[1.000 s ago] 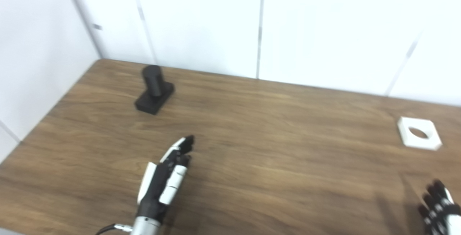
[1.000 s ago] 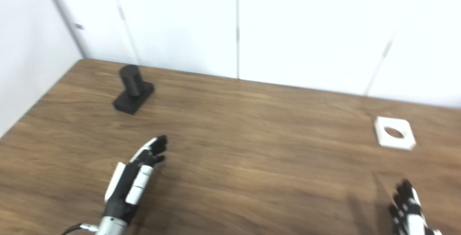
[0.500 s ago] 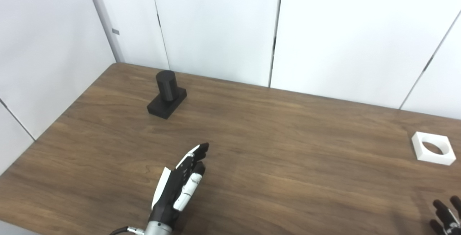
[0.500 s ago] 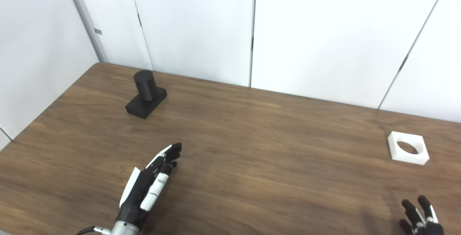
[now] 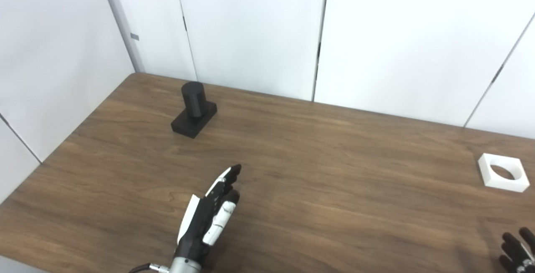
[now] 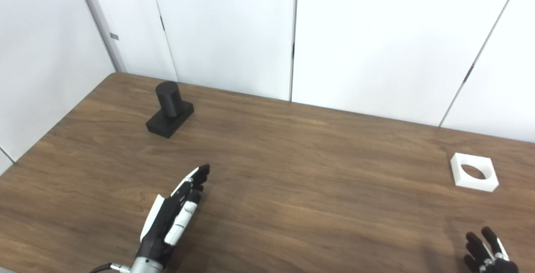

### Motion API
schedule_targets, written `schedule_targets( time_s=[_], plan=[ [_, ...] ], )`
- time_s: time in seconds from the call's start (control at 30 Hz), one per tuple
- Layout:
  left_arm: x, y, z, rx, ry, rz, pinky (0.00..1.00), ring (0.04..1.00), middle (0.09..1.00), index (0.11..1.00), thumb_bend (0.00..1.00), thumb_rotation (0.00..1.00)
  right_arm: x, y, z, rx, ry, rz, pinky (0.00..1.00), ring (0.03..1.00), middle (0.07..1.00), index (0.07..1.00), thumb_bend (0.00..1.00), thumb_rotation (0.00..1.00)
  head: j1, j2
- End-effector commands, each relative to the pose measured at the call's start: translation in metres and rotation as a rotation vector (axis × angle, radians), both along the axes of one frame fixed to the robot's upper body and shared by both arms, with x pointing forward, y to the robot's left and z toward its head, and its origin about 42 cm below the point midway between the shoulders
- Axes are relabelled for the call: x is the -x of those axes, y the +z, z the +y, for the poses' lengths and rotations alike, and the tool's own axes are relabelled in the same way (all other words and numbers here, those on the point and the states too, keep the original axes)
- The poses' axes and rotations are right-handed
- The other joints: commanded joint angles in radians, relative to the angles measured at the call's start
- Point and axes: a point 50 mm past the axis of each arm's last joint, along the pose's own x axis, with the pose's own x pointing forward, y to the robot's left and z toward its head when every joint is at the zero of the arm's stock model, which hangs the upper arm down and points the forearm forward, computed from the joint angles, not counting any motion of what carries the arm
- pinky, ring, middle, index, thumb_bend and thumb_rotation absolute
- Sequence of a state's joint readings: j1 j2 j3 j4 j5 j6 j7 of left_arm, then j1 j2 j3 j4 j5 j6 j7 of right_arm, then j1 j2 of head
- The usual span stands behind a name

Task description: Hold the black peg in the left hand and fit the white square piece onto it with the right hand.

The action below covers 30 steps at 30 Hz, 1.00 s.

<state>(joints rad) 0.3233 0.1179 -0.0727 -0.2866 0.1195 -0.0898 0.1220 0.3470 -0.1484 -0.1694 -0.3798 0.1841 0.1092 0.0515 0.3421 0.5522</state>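
Observation:
The black peg (image 5: pixel 193 109), a round post on an oblong base, stands upright at the far left of the wooden table (image 5: pixel 317 160). The white square piece (image 5: pixel 503 172), with a round hole through it, lies flat near the right edge. My left hand (image 5: pixel 211 215) hovers over the near middle-left, fingers stretched forward and apart, holding nothing, well short of the peg. Only the fingertips of my right hand (image 6: pixel 489 251) show at the bottom right corner, spread and empty, nearer to me than the white piece.
White wall panels (image 5: pixel 250 30) close off the table's far edge and left side. The table's near-left corner edge runs diagonally at the lower left.
The camera tilted between one second ago and half a second ago, shifting the whole picture. Since then the hands and both pieces have stayed where they were.

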Motion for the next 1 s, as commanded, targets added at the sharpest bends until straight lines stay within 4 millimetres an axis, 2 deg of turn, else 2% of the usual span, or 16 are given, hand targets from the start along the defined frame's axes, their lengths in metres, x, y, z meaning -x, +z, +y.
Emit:
schedule_targets(
  time_s=[0.0, 0.07, 0.17, 0.23, 0.3, 0.4, 0.47, 0.57, 0.63, 0.7, 0.83, 0.97],
  plan=[
    [-0.002, 0.013, -0.018, 0.013, 0.044, -0.082, 0.93, 0.946, 0.950, 0.938, 0.58, 0.81, -0.003, 0.004, -0.003, -0.001, 0.003, -0.020, 0.99, 0.931, 0.886, 0.920, 0.65, 1.00, 0.008, -0.004],
    [-0.002, 0.021, -0.019, -0.021, 0.070, -0.099, 0.85, 0.916, 0.937, 0.923, 0.53, 0.69, -0.003, 0.004, -0.004, -0.011, 0.005, -0.019, 1.00, 0.943, 0.884, 0.917, 0.62, 1.00, 0.015, -0.007],
    [-0.006, 0.032, -0.016, -0.081, 0.106, -0.150, 0.84, 0.898, 0.914, 0.900, 0.51, 0.58, -0.003, 0.004, -0.004, -0.003, 0.005, -0.017, 1.00, 0.937, 0.880, 0.915, 0.57, 1.00, 0.027, -0.016],
    [-0.010, 0.041, -0.013, -0.091, 0.141, -0.182, 0.85, 0.909, 0.918, 0.891, 0.54, 0.46, -0.002, 0.004, -0.006, 0.009, 0.002, -0.018, 0.99, 0.931, 0.879, 0.912, 0.57, 1.00, 0.034, -0.019],
    [-0.015, 0.053, -0.007, -0.123, 0.187, -0.211, 0.86, 0.918, 0.925, 0.899, 0.58, 0.38, -0.003, 0.001, -0.008, 0.017, 0.003, -0.030, 0.99, 0.927, 0.884, 0.919, 0.59, 1.00, 0.048, -0.023],
    [-0.025, 0.068, 0.002, -0.228, 0.305, -0.219, 0.89, 0.925, 0.923, 0.900, 0.63, 0.32, -0.004, -0.001, -0.011, 0.019, 0.006, -0.032, 0.99, 0.932, 0.887, 0.922, 0.59, 1.00, 0.066, -0.032],
    [-0.035, 0.079, 0.010, -0.313, 0.393, -0.222, 0.90, 0.914, 0.909, 0.886, 0.68, 0.32, -0.004, -0.001, -0.012, 0.020, 0.007, -0.030, 1.00, 0.939, 0.892, 0.923, 0.59, 1.00, 0.074, -0.037],
    [-0.050, 0.088, 0.022, -0.388, 0.455, -0.225, 0.84, 0.874, 0.892, 0.880, 0.69, 0.28, -0.005, -0.002, -0.014, 0.005, 0.011, -0.025, 1.00, 0.948, 0.896, 0.920, 0.59, 1.00, 0.086, -0.044],
    [-0.060, 0.093, 0.029, -0.440, 0.496, -0.216, 0.83, 0.869, 0.889, 0.876, 0.69, 0.28, -0.005, -0.004, -0.015, 0.009, 0.012, -0.025, 1.00, 0.945, 0.896, 0.921, 0.59, 1.00, 0.091, -0.046],
    [-0.070, 0.097, 0.036, -0.494, 0.534, -0.204, 0.79, 0.851, 0.881, 0.865, 0.72, 0.32, -0.005, -0.006, -0.015, 0.019, 0.009, -0.023, 1.00, 0.938, 0.893, 0.920, 0.60, 1.00, 0.092, -0.048],
    [-0.085, 0.101, 0.046, -0.566, 0.577, -0.189, 0.77, 0.852, 0.884, 0.851, 0.76, 0.37, -0.006, -0.007, -0.016, 0.030, 0.005, -0.021, 1.00, 0.931, 0.893, 0.927, 0.62, 1.00, 0.087, -0.053],
    [-0.098, 0.099, 0.054, -0.637, 0.612, -0.171, 0.73, 0.852, 0.878, 0.837, 0.80, 0.43, -0.006, -0.009, -0.014, 0.018, 0.002, -0.025, 1.00, 0.926, 0.887, 0.920, 0.61, 1.00, 0.079, -0.054]
  ],
)
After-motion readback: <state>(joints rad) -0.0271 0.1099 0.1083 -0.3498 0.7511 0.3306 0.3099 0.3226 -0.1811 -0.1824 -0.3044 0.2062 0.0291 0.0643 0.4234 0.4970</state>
